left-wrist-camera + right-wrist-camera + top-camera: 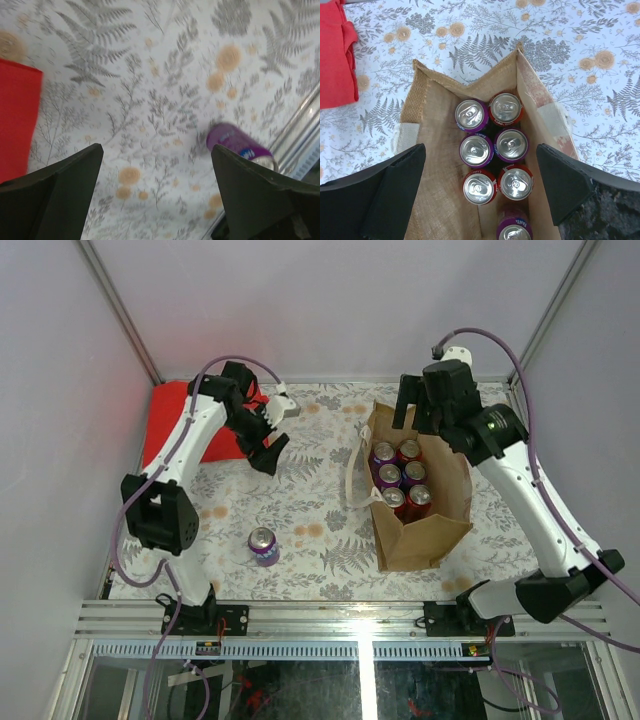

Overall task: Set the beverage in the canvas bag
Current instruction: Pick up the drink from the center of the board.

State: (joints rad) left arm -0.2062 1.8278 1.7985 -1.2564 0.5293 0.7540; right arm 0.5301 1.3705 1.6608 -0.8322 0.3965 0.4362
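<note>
Standing upright on tablecloth (320, 515) at 7 o'clock in top view: purple can (263, 545), untouched. Canvas bag (428, 540) at 3 o'clock, open-topped, well apart from it, several cans (507, 107) inside. L gripper (156, 150) at 10 o'clock near red cloth (165, 425), jaws wide, empty. R gripper (481, 150) over bag, jaws wide, empty.

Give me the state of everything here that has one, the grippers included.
Tan-brown boxy canvas bag: upright, mouth open, cans standing inside.
Purple drink can: upright, outside the bag, ungripped.
Flat red cloth: lying at the far left.
Left gripper: open, empty.
Right gripper: open, empty, above the bag.
</note>
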